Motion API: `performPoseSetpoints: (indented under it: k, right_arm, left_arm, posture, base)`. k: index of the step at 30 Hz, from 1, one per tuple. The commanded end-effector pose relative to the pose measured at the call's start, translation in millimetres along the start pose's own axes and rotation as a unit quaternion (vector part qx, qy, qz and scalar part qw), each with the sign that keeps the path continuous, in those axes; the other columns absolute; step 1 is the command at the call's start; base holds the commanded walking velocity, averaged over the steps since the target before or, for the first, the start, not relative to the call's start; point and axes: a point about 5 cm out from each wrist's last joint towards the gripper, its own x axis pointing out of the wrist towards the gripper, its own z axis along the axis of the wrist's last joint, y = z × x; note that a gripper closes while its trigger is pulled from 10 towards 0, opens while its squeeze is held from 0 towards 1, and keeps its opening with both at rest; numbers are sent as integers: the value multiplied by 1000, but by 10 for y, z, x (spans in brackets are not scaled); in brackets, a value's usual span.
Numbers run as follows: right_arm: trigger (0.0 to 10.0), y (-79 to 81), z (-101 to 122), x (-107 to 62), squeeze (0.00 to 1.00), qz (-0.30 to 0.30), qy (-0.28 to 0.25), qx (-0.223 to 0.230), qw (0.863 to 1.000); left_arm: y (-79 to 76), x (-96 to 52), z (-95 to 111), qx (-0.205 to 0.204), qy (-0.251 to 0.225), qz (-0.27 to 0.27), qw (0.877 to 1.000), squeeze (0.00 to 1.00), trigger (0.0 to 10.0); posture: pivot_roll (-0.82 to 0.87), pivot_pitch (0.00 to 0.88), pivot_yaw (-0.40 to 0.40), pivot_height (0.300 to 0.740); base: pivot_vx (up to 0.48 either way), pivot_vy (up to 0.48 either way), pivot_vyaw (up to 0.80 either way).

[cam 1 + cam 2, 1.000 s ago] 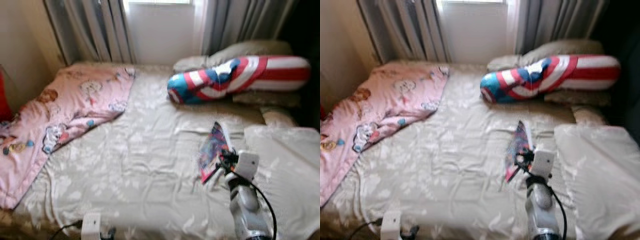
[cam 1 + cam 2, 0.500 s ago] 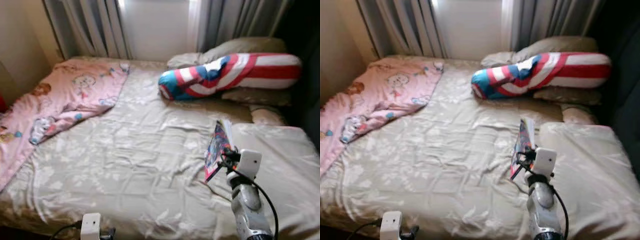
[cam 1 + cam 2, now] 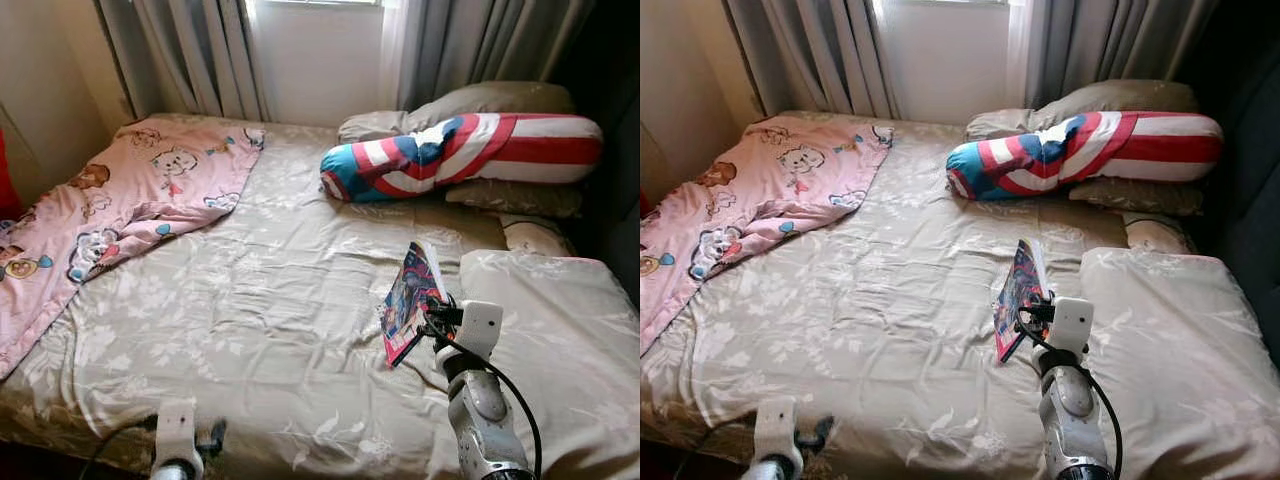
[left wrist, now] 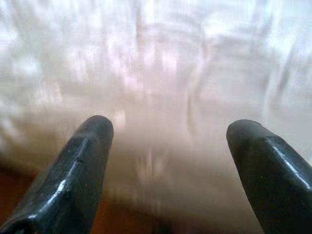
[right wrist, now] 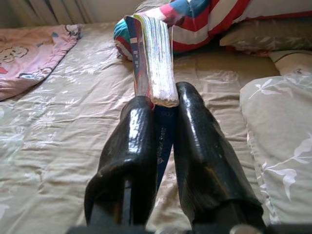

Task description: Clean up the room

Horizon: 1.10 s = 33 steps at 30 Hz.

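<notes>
A colourful book [image 3: 410, 301] is held upright above the beige bed sheet [image 3: 270, 300], right of the bed's middle. My right gripper [image 5: 161, 105] is shut on the book [image 5: 153, 58], its two black fingers [image 5: 134, 146] pressing the covers from both sides. The right gripper [image 3: 432, 322] rises from the lower right in the eye views. Low at the bed's front edge, my left gripper [image 4: 168, 131] is open with only sheet between its fingers [image 4: 80, 165]; its white wrist [image 3: 178, 432] shows at the bottom left.
A red, white and blue bolster [image 3: 460, 155] lies on beige pillows [image 3: 500, 100] at the head of the bed. A pink cartoon blanket [image 3: 110, 210] covers the left side. A beige pillow [image 3: 560, 320] sits at right. Grey curtains [image 3: 190, 50] hang behind.
The whole picture has shifted, so the camera moved. The right gripper keeps hold of the book, now a little lower and further left in view.
</notes>
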Motion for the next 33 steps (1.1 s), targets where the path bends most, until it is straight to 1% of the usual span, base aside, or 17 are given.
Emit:
performPoseSetpoints:
  k: [1,4,5,7,10,11,15,16,22,26,29,33]
  right_arm:
    - [10000,36,101,18,0,20,-20,-2,1000]
    - [10000,49,106,19,0,23,-22,-5,999]
    - [10000,63,108,20,0,27,-22,-7,999]
    - [10000,69,107,20,0,29,-22,-7,999]
    - [10000,90,104,15,0,34,-22,-6,999]
    - [10000,95,100,6,0,35,-22,-6,999]
    - [10000,93,98,-1,0,37,-21,-4,999]
    - [10000,92,92,-6,0,37,-20,-5,999]
    - [10000,116,104,2,0,41,-23,-2,999]
    - [10000,128,125,5,0,40,-29,-2,999]
    - [10000,132,136,-8,0,37,-35,-5,999]
    - [10000,121,155,-25,0,33,-44,-6,998]
  left_arm:
    - [-12,66,362,-4,-99,0,995,0,10000]
    - [-25,50,592,7,-156,-5,988,0,10000]
    - [-25,26,691,9,-180,-6,984,0,10000]
    - [-25,15,716,10,-186,-7,982,0,10000]
    - [-36,-33,768,12,-200,-10,980,0,10000]
    - [-62,-66,778,7,-205,-13,979,0,10000]
    - [-95,-109,804,0,-207,-16,978,0,10000]
    - [-125,-118,820,-5,-208,-19,978,0,10000]
    - [-211,-113,898,-12,-208,-33,978,0,10000]
    - [-234,-121,914,-10,-204,-41,978,0,10000]
    - [-265,-129,938,2,-206,-50,977,0,10000]
    - [-276,-130,962,2,-207,-52,977,0,10000]
  posture:
    - [16,18,-20,740]
    - [14,16,-19,740]
    - [10,14,-17,740]
    - [10,14,-17,740]
    - [5,8,-14,740]
    - [1,4,-13,740]
    - [-1,1,-12,740]
    - [-2,0,-13,740]
    - [-6,0,-10,740]
    - [-6,0,-9,740]
    - [-8,0,-10,740]
    - [-6,0,-13,740]
  base:
    - [0,0,0]
    - [0,0,0]
    - [0,0,0]
    - [0,0,0]
    - [0,0,0]
    - [0,0,0]
    - [0,0,0]
    - [0,0,0]
    - [0,0,0]
    - [0,0,0]
    - [0,0,0]
    - [0,0,0]
